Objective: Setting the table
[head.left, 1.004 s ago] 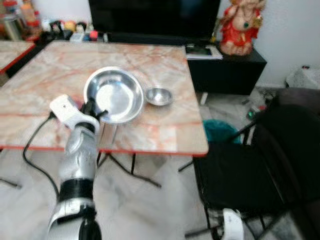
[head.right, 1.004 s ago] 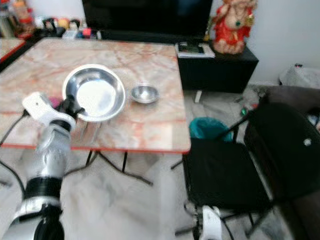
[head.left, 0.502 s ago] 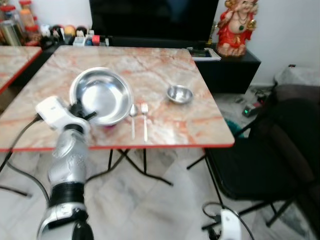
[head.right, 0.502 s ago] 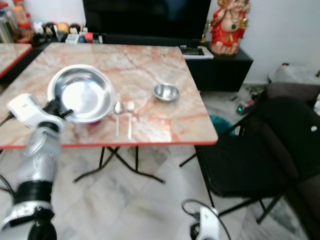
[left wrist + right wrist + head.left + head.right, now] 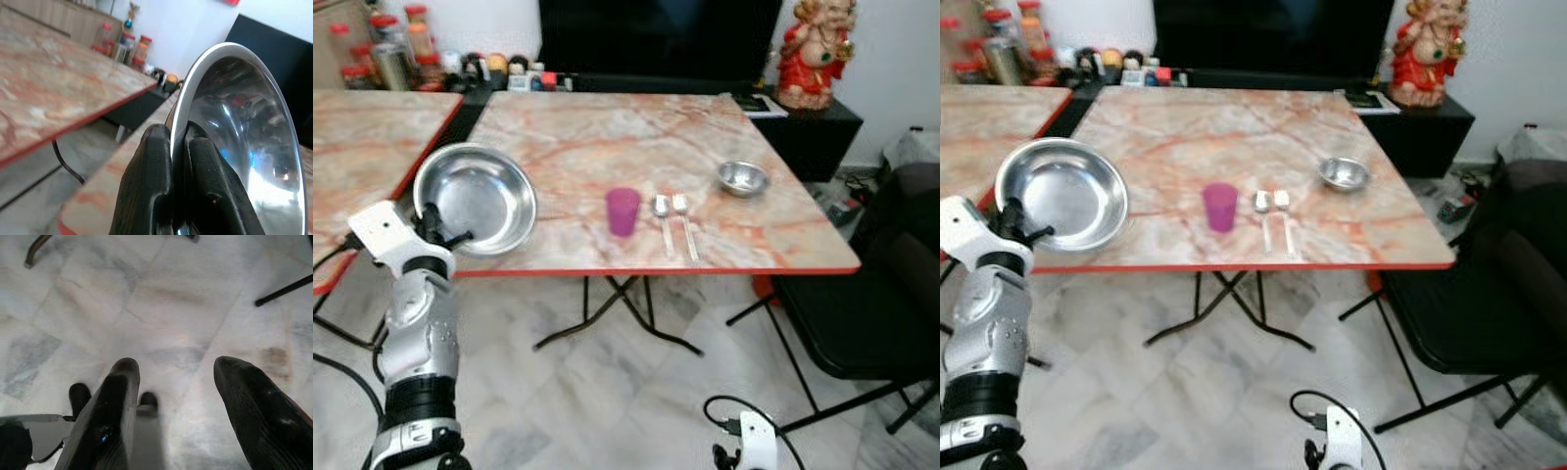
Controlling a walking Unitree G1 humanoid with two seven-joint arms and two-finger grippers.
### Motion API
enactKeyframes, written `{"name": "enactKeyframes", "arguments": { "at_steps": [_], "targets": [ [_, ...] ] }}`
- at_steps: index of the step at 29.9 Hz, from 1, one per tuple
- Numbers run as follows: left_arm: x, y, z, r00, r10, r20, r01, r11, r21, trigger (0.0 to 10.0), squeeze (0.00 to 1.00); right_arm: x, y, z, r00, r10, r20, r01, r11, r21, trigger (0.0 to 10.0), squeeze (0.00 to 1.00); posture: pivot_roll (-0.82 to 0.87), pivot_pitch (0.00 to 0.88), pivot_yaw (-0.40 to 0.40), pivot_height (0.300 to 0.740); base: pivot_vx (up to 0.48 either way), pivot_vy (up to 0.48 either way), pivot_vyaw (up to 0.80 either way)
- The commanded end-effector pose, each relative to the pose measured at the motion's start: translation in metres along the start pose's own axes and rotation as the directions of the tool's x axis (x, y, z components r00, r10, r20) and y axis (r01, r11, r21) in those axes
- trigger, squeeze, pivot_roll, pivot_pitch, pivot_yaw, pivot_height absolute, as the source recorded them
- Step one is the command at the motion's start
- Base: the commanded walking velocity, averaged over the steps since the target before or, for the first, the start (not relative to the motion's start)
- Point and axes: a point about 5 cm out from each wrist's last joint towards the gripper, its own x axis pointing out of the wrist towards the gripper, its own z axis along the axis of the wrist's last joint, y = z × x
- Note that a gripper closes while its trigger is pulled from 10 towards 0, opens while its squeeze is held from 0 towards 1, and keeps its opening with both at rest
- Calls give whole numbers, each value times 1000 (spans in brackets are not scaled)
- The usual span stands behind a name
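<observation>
Partly set, judging by the marble-topped table: already laid near the front edge, a purple cup, then just beside it toward the right a spoon and a fork lying parallel, and farther right, well apart, a small steel bowl. Still to be placed, by the look of it: the large steel plate, carried at the table's front left corner and tilted up toward the camera rather than lying flat; whether its far rim touches the tabletop cannot be told from the head views. Probably meant for a spot farther left, away from the cup and cutlery, though nothing fixes that. Left hand just below and left of the plate, black fingers pressed together on its near rim, one on the outside and the other on the polished inside, as seen in the left wrist view. Right hand hanging idle low down over the pale marble floor, fingers spread and holding nothing.
</observation>
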Motion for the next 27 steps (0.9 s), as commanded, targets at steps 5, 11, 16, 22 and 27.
{"name": "enactKeyframes", "arguments": {
  "at_steps": [5,11,16,22,27],
  "targets": [
    [-5,-16,-8,999,-49,-7,49,999,12,10000,0,-1,-7,-2,1000,-13,-1,13,1000,8,10000,0,43,0,-42,740,0,480,0],
    [-13,-5,-26,998,-14,-60,16,999,30,10000,0,-2,-11,-4,1000,-21,-6,21,1000,7,10000,0,39,0,-40,740,0,480,0],
    [-17,4,-35,995,20,-97,-18,1000,20,10000,0,-3,-13,-6,1000,-24,-10,24,1000,7,10000,0,39,0,-40,740,0,480,0],
    [-20,10,-40,993,41,-114,-41,999,9,10000,0,-3,-11,-7,1000,-19,-10,19,1000,9,10000,0,45,0,-49,740,0,480,0],
    [-19,8,-41,992,43,-115,-43,999,5,10000,0,-2,-6,-9,1000,-12,-10,12,1000,12,10000,0,50,0,-48,740,0,480,0]
  ]
}}
